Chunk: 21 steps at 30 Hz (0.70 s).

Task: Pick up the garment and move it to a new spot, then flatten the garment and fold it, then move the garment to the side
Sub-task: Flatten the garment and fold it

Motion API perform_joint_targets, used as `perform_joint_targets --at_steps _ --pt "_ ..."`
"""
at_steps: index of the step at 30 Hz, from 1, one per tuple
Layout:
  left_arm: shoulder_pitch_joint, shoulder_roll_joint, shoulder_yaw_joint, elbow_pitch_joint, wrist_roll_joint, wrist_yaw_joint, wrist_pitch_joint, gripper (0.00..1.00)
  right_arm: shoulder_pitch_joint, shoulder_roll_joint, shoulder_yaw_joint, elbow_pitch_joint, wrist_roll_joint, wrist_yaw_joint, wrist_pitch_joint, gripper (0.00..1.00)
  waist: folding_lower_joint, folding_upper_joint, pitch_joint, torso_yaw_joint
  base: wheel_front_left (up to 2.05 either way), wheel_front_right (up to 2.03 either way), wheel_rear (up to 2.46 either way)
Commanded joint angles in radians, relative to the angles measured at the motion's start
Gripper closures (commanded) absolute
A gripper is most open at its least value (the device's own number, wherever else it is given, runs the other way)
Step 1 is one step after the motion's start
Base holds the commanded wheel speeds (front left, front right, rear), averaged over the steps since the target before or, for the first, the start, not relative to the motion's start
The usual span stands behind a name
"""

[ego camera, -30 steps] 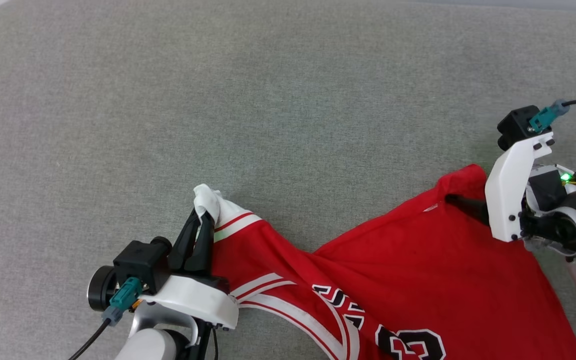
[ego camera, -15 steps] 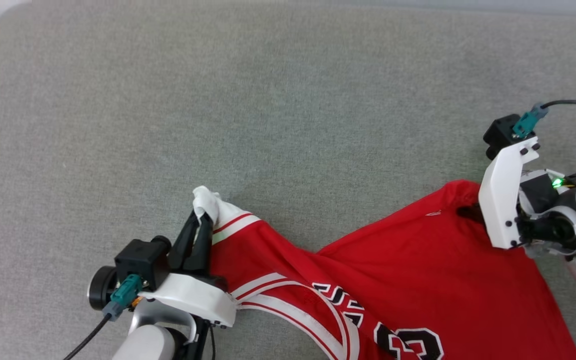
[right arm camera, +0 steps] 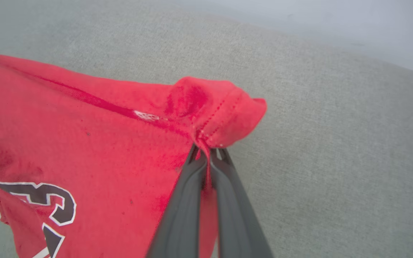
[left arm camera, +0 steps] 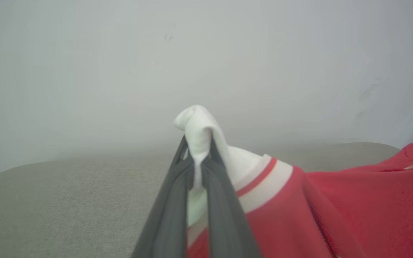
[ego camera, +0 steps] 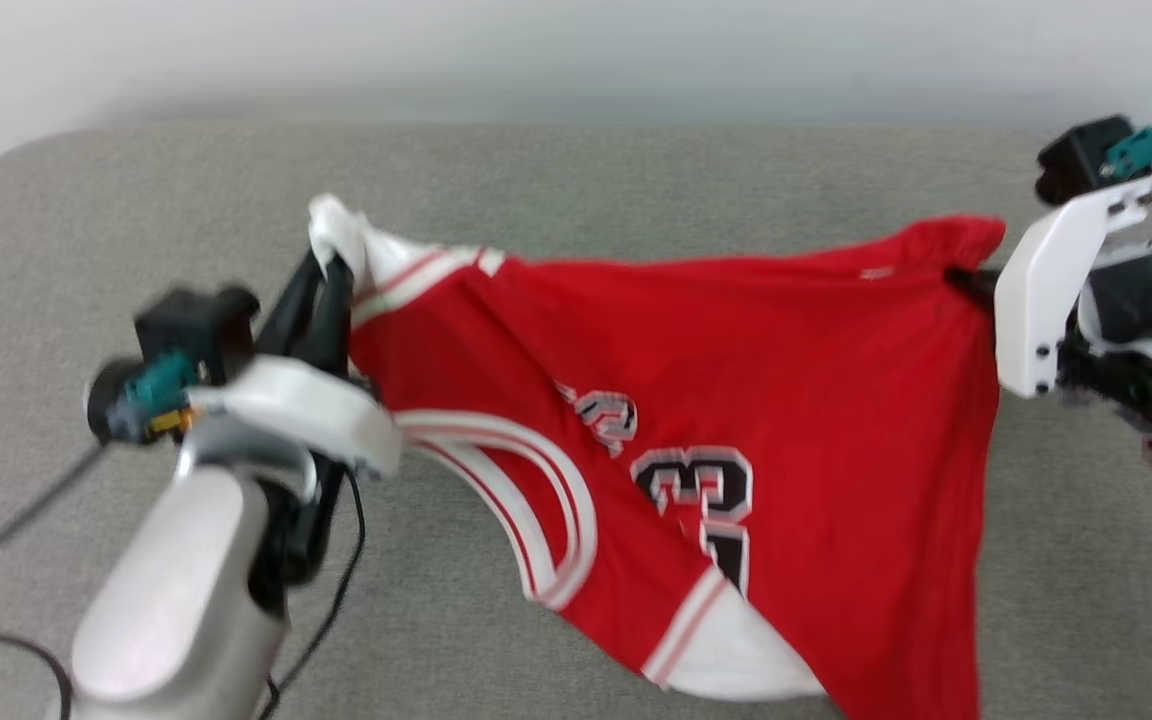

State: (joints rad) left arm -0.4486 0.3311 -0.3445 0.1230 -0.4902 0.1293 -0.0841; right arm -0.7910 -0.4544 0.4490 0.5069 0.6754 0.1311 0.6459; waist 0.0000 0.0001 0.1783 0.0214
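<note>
The garment point(ego camera: 736, 400), a red shirt with white sleeves, striped trim and black number lettering, hangs stretched in the air between both grippers above the grey cushion. My left gripper point(ego camera: 331, 270) is shut on a white sleeve point(left arm camera: 201, 132) at the upper left. At the upper right, my right gripper point(ego camera: 971, 282) is shut on a red hem corner point(right arm camera: 221, 114). The rest of the shirt point(right arm camera: 66, 150) droops down toward the front, with a second white sleeve point(ego camera: 746, 650) at its low end.
The grey fabric cushion point(ego camera: 636, 180) spreads under everything, with its rounded back edge against a pale wall point(ego camera: 536, 50). Black cables point(ego camera: 336, 600) hang by my left forearm point(ego camera: 176, 590).
Both grippers have risen and moved away from me, lifting the shirt off the cushion and stretching it out. The right gripper closed on the hem. The head camera tilted up.
</note>
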Motion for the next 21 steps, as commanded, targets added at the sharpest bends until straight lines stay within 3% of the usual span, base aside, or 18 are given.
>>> perform_joint_targets --at_steps 1,10,21 --pt "-0.034 0.001 0.004 0.016 -0.007 -0.009 0.006 1.0 -0.026 0.01 -0.011 0.011 -0.015 -0.001 -0.014 1.0 0.0 -0.0001 -0.017 -0.02 0.0 0.0 0.0" --pt "-0.407 -0.014 0.009 0.285 -0.009 -0.068 0.072 1.0 -0.208 0.078 -0.111 0.104 -0.13 -0.001 -0.182 1.0 0.0 -0.0001 0.033 -0.069 0.0 0.0 0.0" --pt "-0.905 0.009 0.049 0.502 0.041 -0.088 -0.019 1.0 -0.531 0.097 -0.214 0.108 -0.191 -0.001 -0.348 1.0 0.0 -0.0001 0.211 -0.101 0.0 0.0 0.0"
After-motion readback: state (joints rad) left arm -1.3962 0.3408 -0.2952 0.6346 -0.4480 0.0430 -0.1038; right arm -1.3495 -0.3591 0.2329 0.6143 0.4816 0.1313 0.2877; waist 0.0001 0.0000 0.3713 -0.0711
